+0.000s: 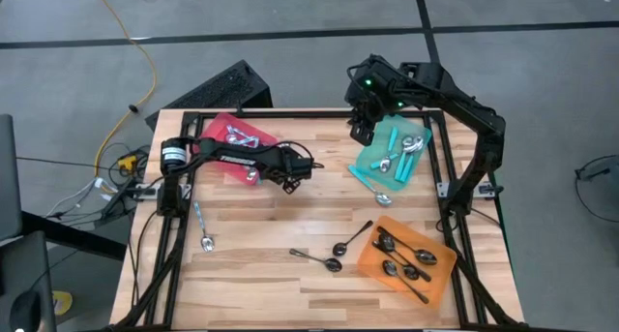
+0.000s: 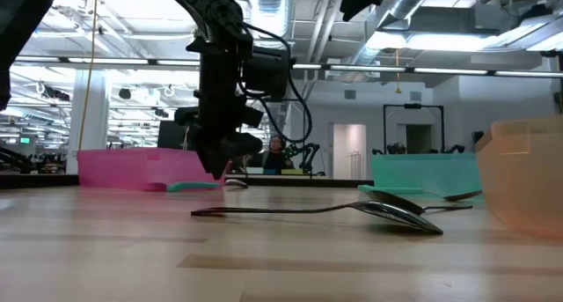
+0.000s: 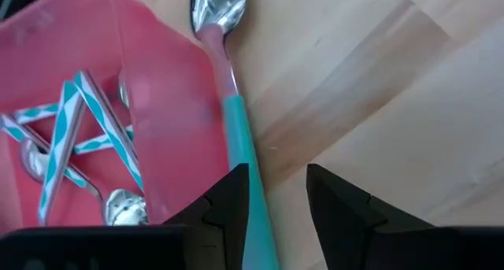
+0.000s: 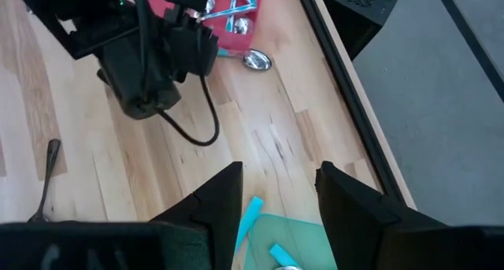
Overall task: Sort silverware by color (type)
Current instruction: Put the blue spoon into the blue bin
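Teal-handled spoon (image 3: 234,120) lies on desk (image 1: 290,216) at red tray (image 1: 218,129) edge, upper left of high view, long axis running straight out from between left gripper (image 3: 276,195) fingers, apart, handle inside gap. Left arm nearest. Right gripper (image 4: 277,193) over teal tray (image 1: 372,158), fingers apart, empty.

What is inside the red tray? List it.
The red tray holds several spoons with white handles patterned in teal diamonds, crossed over each other, bowls showing at the near end. One teal-handled spoon lies on the table along its edge, outside. The left gripper hides part of the tray from above.
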